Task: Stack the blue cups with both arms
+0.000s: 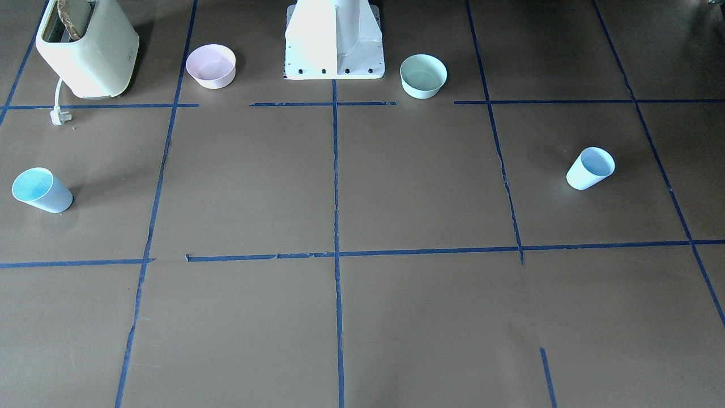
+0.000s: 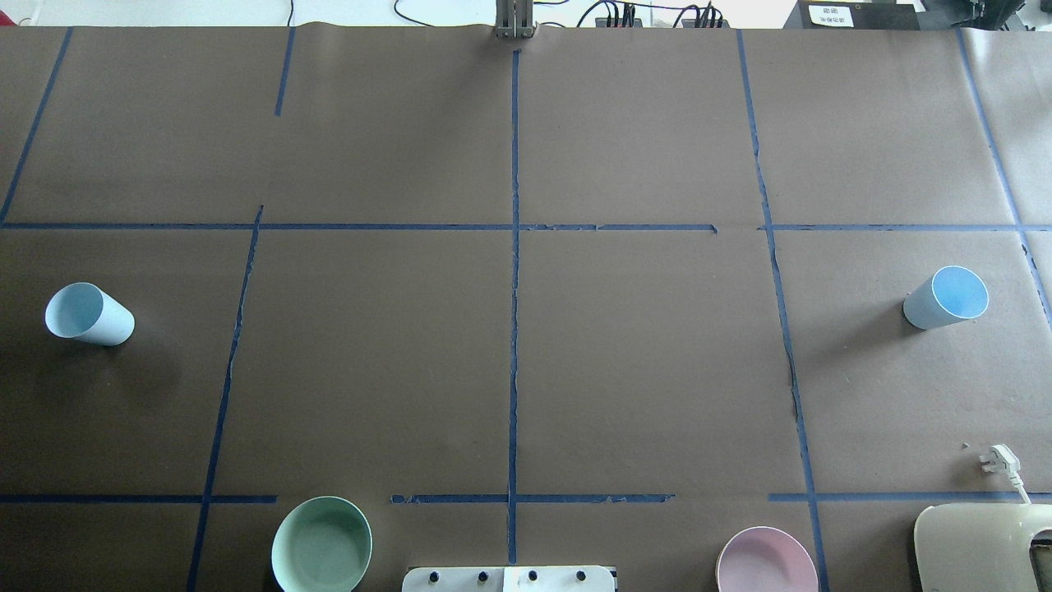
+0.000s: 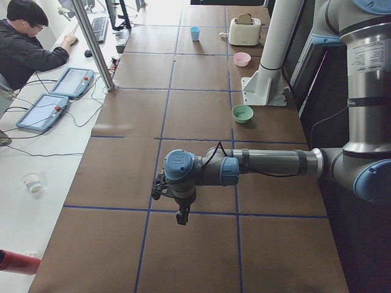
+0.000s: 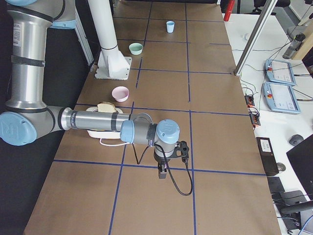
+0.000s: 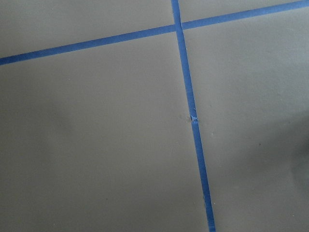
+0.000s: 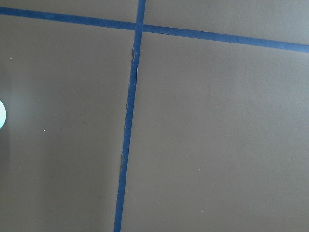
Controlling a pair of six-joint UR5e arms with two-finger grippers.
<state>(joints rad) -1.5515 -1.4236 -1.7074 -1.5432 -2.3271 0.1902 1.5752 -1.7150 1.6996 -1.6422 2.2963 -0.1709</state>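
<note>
Two pale-blue cups stand upright and far apart on the brown table. One cup [image 2: 89,314] is at the robot's far left; it also shows in the front view [image 1: 590,168] and far off in the right side view [image 4: 169,26]. The other cup [image 2: 945,298] is at the far right; it also shows in the front view [image 1: 42,190] and the left side view [image 3: 195,33]. The left gripper [image 3: 181,217] and right gripper [image 4: 162,174] show only in the side views, pointing down above the table. I cannot tell whether they are open or shut. Both wrist views show only table and tape, except for the edge of a pale object at the left of the right one.
A pink bowl [image 2: 766,562] and a mint-green bowl [image 2: 321,544] flank the white pedestal [image 1: 334,39]. A cream toaster [image 1: 85,48] with bread and a loose plug [image 2: 998,460] stands at the robot's near right. An operator [image 3: 27,43] sits beyond the table's far edge.
</note>
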